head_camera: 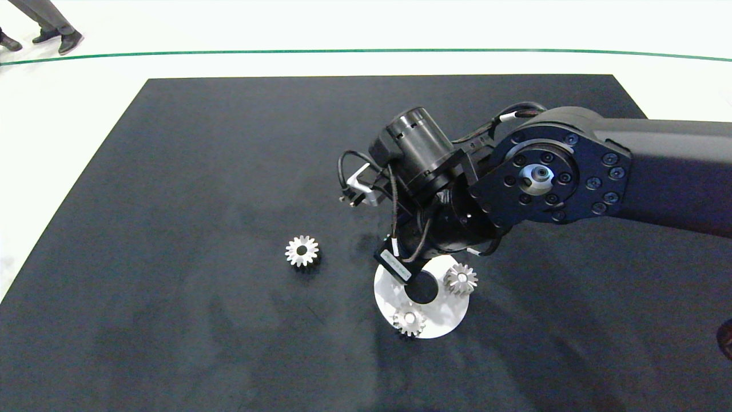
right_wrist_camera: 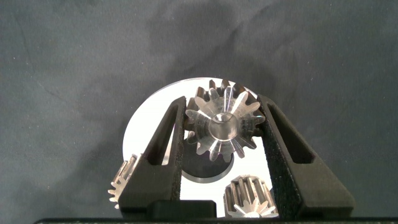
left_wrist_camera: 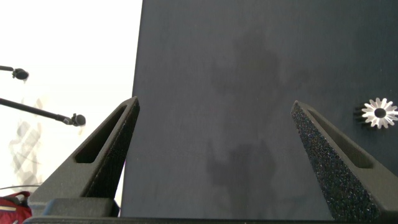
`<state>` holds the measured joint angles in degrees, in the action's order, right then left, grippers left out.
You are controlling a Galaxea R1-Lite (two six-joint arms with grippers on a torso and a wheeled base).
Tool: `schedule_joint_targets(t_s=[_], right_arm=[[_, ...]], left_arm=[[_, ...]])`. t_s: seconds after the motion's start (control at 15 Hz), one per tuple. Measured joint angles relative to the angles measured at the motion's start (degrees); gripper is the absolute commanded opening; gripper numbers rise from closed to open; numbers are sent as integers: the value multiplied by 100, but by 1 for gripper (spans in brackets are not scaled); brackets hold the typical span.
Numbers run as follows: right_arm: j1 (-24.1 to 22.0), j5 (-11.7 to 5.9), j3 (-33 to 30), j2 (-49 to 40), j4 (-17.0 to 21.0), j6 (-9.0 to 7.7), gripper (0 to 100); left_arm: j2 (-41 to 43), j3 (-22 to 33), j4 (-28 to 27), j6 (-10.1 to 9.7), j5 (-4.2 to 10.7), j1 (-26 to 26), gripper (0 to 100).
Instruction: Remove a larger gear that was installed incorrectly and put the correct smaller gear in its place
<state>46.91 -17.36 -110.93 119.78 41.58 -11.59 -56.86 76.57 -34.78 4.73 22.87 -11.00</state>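
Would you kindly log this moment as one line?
right gripper: shut on larger gear over white disc | smaller gear: on mat | left gripper: open, idle

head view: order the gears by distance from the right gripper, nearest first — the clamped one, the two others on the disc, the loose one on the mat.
1. larger gear: between the right gripper fingers, hidden in the head view.
2. The two disc gears: on the white disc, too close to call.
3. smaller gear: loose on the mat, toward the left arm's side.
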Motion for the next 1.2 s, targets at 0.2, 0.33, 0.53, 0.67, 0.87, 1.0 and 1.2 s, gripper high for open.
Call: schedule_joint_targets(t_s=[0.2,0.33,0.53,0.67,0.87,1.0,1.2], right_arm=[[-2,-9,29,-49,17,0,7],[-2,-11,73,-79,1,0,7],[-2,-11,115,-101,-7,0,7],[0,-11,127,-104,-13,-1,7],[0,-13,171,-104,-32,0,7],[0,-11,212,-101,-137,0,7],[-20,-52,319,-83,-473,-4,7]], left_arm=[[0,-5,0,0,0,-2,100],[0,-5,0,0,0,-2,100],[0,2,0,-2,0,-2,100],[0,6,0,0,0,-2,100],[0,9,0,0,0,0,100],[0,9,0,0,0,-2,100],[0,9,0,-2,0,-2,100]])
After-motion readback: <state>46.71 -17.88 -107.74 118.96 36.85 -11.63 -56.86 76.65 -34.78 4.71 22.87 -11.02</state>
